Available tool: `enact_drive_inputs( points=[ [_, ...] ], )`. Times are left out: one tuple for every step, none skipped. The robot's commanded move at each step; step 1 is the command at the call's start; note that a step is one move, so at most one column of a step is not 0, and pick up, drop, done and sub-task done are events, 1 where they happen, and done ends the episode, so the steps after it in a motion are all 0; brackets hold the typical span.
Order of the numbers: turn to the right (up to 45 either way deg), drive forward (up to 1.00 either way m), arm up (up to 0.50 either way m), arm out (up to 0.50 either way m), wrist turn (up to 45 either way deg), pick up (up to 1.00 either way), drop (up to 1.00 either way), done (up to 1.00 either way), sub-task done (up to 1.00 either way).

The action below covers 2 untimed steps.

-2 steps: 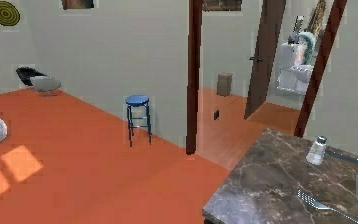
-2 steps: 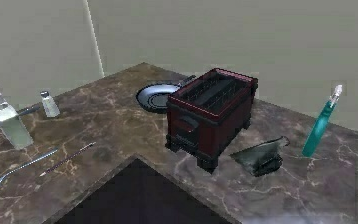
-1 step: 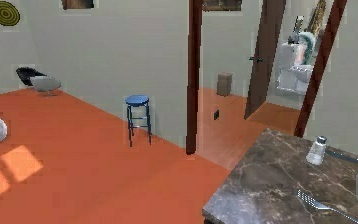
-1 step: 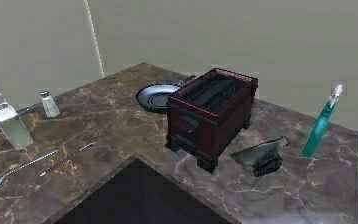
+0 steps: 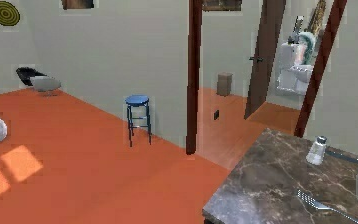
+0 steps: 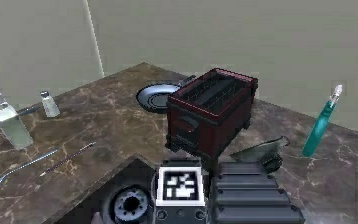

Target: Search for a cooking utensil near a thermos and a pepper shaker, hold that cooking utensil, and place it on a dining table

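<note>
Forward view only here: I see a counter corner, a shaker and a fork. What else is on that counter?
Observer: A dark red toaster stands on the counter, in the arm side view.
Operator: Any second utensil near the fork?
Observer: Yes, a thin utensil lies beside the fork, on the toaster's side of it.
Operator: Anything past the toaster?
Observer: A teal bottle stands upright at the arm side view's right.
</note>
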Motion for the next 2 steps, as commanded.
enact_drive_inputs(
  points=[
    [0.0, 0.0, 0.0, 0.44, 0.0, 0.0, 0.0, 0.0, 0.0],
    [0.0, 0.0, 0.0, 0.0, 45.0, 0.0, 0.0, 0.0, 0.0]
  ],
)
